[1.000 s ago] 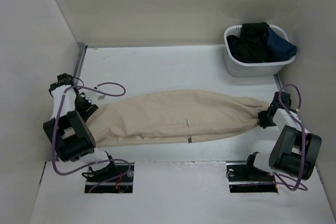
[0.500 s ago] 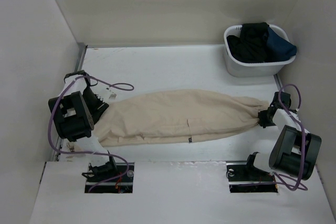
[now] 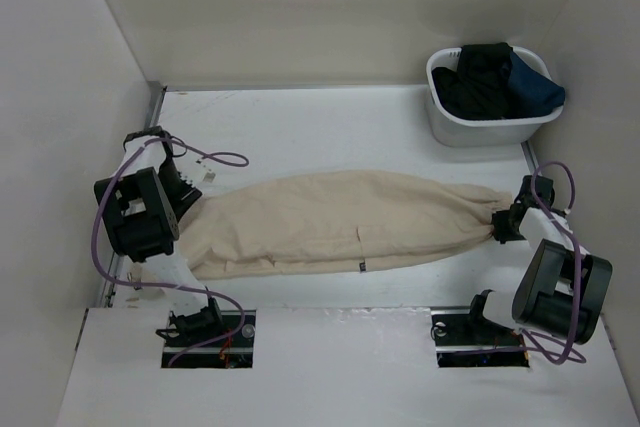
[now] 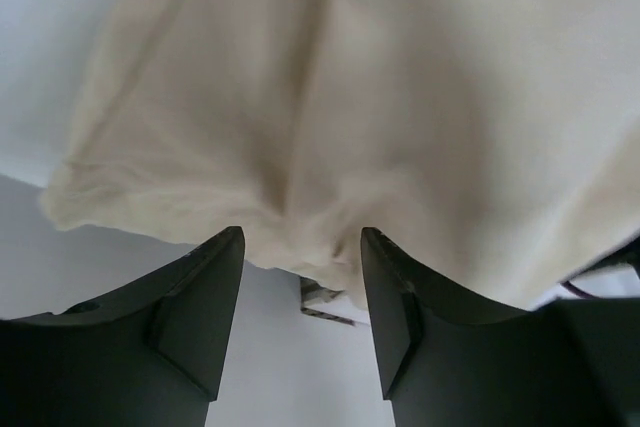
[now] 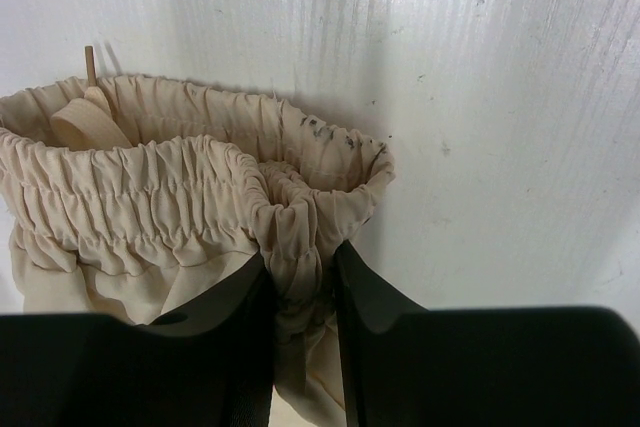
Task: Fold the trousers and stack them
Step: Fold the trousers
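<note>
Beige trousers (image 3: 330, 222): laid lengthwise across the white table (image 3: 330, 127), waistband at right, leg ends at left. Right gripper (image 5: 300, 272): clenched on a fold of the gathered waistband, plain only in its wrist view. Left gripper (image 4: 300, 247): fingers parted, hem bunched at the tips; whether it grasps cannot be told. The overhead view alone shows the small dark tag (image 3: 360, 267) and, at far right, a white tub (image 3: 480, 137) of dark garments (image 3: 490, 77).
</note>
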